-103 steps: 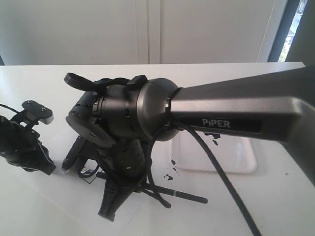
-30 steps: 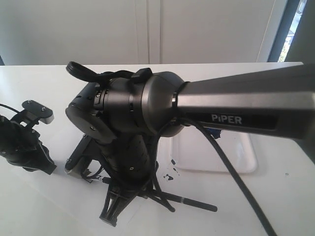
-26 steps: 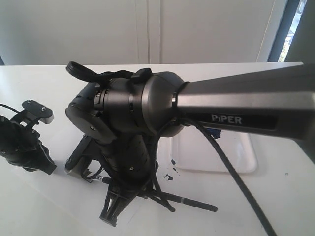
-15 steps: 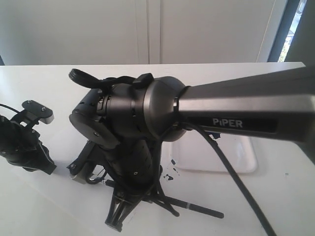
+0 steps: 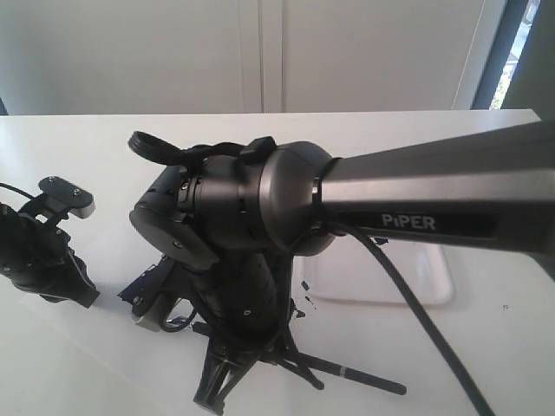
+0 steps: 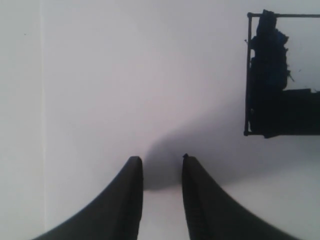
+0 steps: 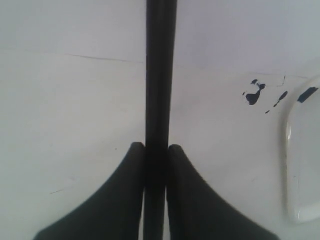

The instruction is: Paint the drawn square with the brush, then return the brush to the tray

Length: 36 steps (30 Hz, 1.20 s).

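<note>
White desk (image 5: pixel 87 147) fills the exterior view, with a pale wall behind its far edge. The big dark right arm (image 5: pixel 416 195) comes in from the right side of the desk and bends down in the middle. The brush (image 5: pixel 364 378) sticks out from under that arm, low over the near part of the desk, and its black handle points toward the right side. The tray (image 5: pixel 408 277) lies on the right half of the desk, partly hidden behind the arm. Some small dark paint spots (image 5: pixel 299 305) sit on the desk just beside the tray's left end. A black cable (image 5: pixel 416 325) hangs from the arm and runs across in front of the tray. The left arm (image 5: pixel 39 256) rests near the left edge of the desk, well apart from the brush.

From the left wrist view, the left gripper (image 6: pixel 160 161) hangs over bare white desk. Its two dark fingers (image 6: pixel 120 205) have a gap between them and nothing is in it. The drawn square (image 6: pixel 272 60) is off to one side, and its inside is smeared dark blue.

From the right wrist view, the right gripper (image 7: pixel 156 147) is squeezed tight on the brush handle, which runs straight out between its fingers. One rounded corner of the tray shows nearby, with the paint spots just beside it.
</note>
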Motion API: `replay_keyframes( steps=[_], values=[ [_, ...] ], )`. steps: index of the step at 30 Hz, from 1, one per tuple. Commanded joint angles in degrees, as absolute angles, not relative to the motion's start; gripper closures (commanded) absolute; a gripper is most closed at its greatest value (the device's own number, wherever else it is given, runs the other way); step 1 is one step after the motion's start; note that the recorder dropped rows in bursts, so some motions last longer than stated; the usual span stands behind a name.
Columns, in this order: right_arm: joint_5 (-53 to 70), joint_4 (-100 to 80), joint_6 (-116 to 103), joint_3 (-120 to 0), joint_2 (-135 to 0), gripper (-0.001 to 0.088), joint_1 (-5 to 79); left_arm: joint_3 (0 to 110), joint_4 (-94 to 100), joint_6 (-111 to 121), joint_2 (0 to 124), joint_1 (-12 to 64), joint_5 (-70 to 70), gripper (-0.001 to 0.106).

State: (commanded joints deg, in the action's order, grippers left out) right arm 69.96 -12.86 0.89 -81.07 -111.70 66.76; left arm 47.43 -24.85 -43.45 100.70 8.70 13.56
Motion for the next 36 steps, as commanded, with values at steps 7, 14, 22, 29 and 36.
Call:
replay_keyframes(
  steps=[7,14,22,29,36],
  values=[
    [70.0,-14.2,0.0,-80.5,-110.7,0.0868,66.8,47.4,-24.9,-43.4,100.7,8.7,13.7,0.071],
    [68.4,-16.9,-0.7,-80.5,-110.7,0.0868,66.8,47.4,-24.9,-43.4,100.7,8.7,13.8,0.071],
    [62.6,-19.5,-1.9,-80.5,-112.1,0.0868,66.7,47.4,-25.0,-43.4,100.7,8.7,13.9,0.071],
    [61.4,-20.6,-2.8,-82.0,-114.9,0.0868,66.7,47.4,-25.0,-43.4,100.7,8.7,13.9,0.071],
    [60.0,-21.2,-3.2,-85.2,-115.5,0.0868,66.5,47.4,-25.0,-43.4,100.7,8.7,13.9,0.071]
  ],
)
